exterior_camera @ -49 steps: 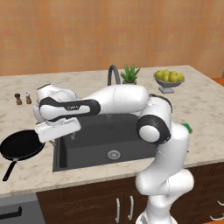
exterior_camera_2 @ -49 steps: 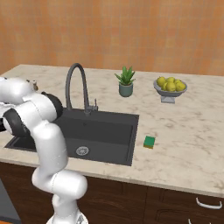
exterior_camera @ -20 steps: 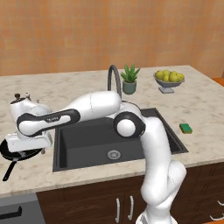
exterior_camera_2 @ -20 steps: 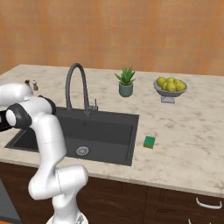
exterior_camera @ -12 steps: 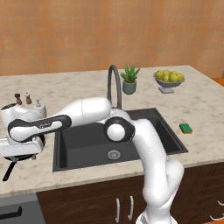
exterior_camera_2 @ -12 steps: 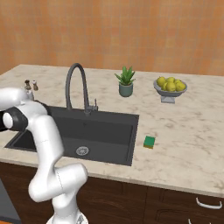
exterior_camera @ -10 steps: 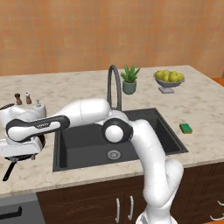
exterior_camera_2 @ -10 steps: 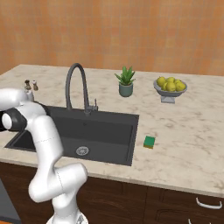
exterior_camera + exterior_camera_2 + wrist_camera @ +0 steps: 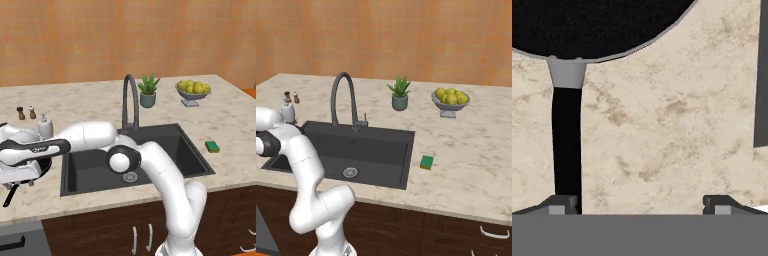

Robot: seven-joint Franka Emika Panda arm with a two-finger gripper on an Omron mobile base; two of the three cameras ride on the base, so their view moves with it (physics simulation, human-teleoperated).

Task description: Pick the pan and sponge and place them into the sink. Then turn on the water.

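Since the pan (image 9: 597, 25) is a rigid metal thing with its weight in the round bowl, it will likely tip bowl-down if taken far out along the handle (image 9: 566, 145), so I judge the best hold is on the handle close to the grey neck where it joins the bowl; the handle is thin and probably smooth, so a square, firm pinch matters. At the far left of the left base view the pan (image 9: 44, 165) lies on the counter (image 9: 90, 100) beside the sink (image 9: 165, 145), half hidden under the white hand, its handle running to the lower left. In the hand view the gripper (image 9: 639, 204) stands fully open and holds nothing; the handle passes by its left fingertip (image 9: 559, 204), not centred between the two. Further right, the sponge (image 9: 212, 146) sits on the counter just right of the sink, untouched, and the faucet (image 9: 343, 97) shows no water. Compared with a couple of seconds ago, the arm has swung further left and lower over the pan, while pan and sponge lie where they were.
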